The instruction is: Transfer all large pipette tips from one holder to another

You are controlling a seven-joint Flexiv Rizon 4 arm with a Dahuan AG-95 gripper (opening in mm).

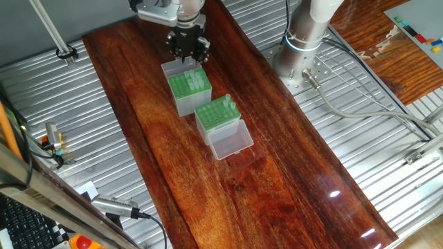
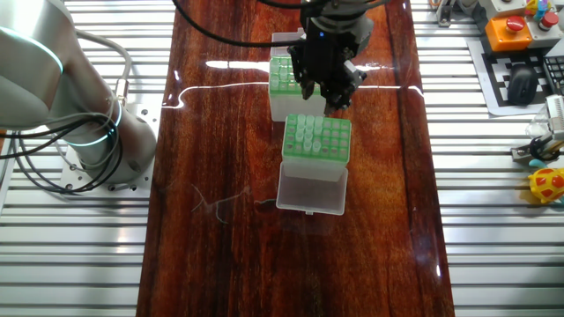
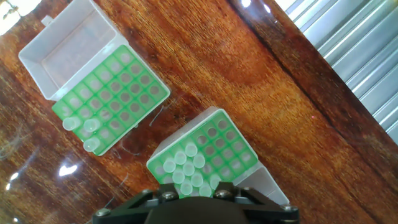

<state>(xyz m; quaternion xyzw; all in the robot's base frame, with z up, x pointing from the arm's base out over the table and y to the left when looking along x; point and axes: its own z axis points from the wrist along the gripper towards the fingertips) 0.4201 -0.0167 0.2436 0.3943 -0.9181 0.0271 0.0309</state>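
Note:
The one holder (image 3: 214, 146), a small green-grid box, carries several large pipette tips (image 3: 186, 165) clustered at one corner. It sits at the far end of the wooden table (image 1: 187, 90) (image 2: 284, 84). My gripper (image 3: 196, 190) hovers directly above that cluster (image 1: 188, 50) (image 2: 324, 86), and only its dark finger blocks show in the hand view. They stand apart, with nothing visibly held between them. Another holder (image 3: 118, 93), the same size and with a whitish lid (image 3: 68, 46) folded open, holds three tips (image 3: 84, 130) along one edge. It stands beside the first (image 1: 216, 116) (image 2: 317, 141).
The two boxes stand close together, corner to corner, on a long dark wooden board (image 1: 263, 180). Ribbed metal surface (image 1: 83, 138) flanks the board on both sides. The arm's base (image 1: 304, 41) and cables (image 1: 360, 114) are on the right of one fixed view.

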